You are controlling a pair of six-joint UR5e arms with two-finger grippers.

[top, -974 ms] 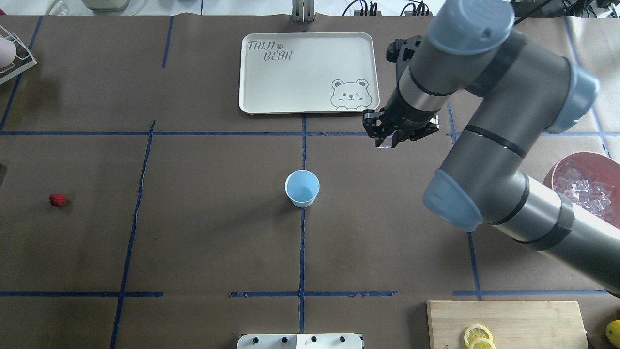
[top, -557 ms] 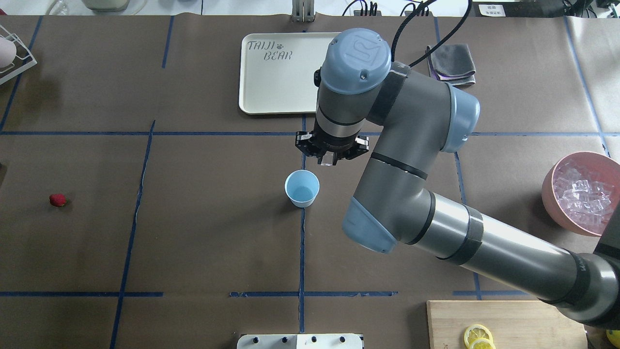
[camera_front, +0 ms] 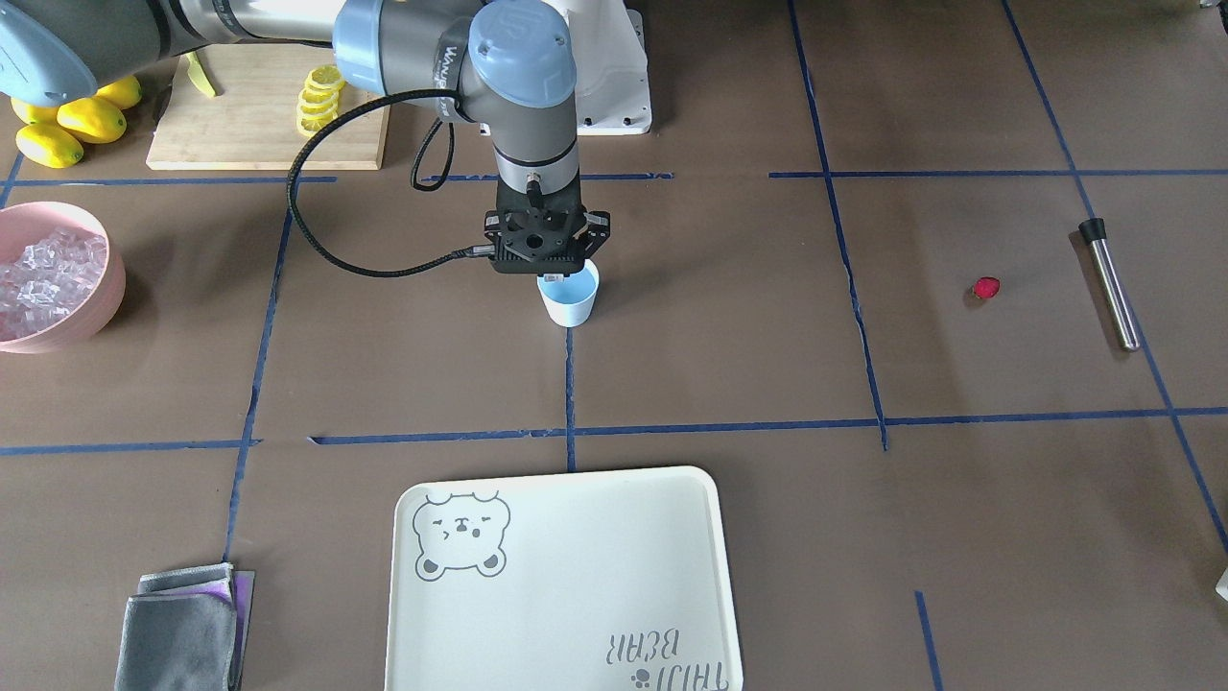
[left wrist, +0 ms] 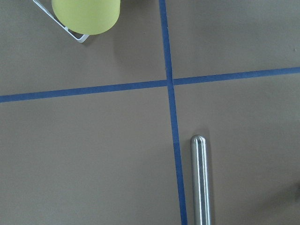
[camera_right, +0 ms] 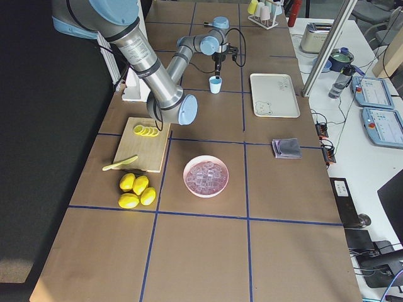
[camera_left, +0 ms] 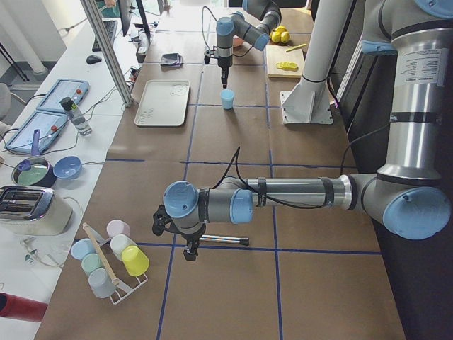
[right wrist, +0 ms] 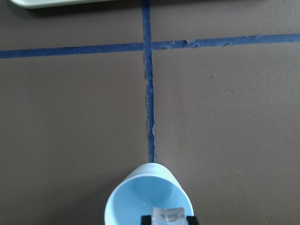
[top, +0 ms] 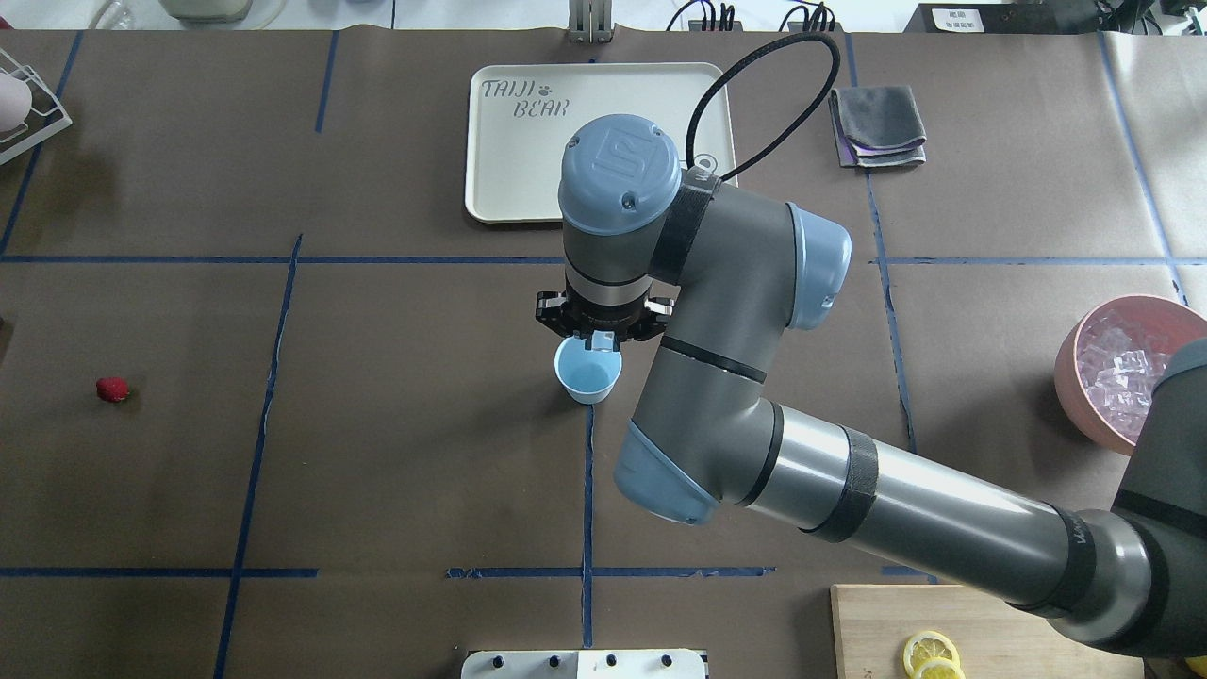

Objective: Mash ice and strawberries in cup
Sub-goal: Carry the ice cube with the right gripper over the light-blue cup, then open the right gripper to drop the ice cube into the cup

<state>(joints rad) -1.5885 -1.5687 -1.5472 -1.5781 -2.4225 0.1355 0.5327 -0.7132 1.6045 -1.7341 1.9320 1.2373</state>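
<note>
From the front, the right hand [camera_front: 554, 276] hangs low over the cup [camera_front: 573, 305] and covers its 12 o'clock rim. The strawberry [camera_front: 985, 287] lies well apart at the cup's 3 o'clock, and the pink bowl [camera_front: 107, 297] sits far off at 9 o'clock.

From overhead, the hand sits above the cup's 12 o'clock edge rather than its middle. If it lets go there, the load may strike the rim and skip out onto the tabletop [top: 396, 453], or knock over so light a cup.

From the left end, the left hand [camera_left: 190, 252] hovers near a metal rod [camera_left: 225, 239]. Its fingers are wide apart.

The right wrist view shows the hand clamped on an ice cube [right wrist: 168, 216] above the cup's mouth, close to its 6 o'clock rim. The cube looks wet and could slip out early.

The left wrist view shows the rod lying at 5 o'clock with no fingers in sight. Being round, it could roll if nudged.
</note>
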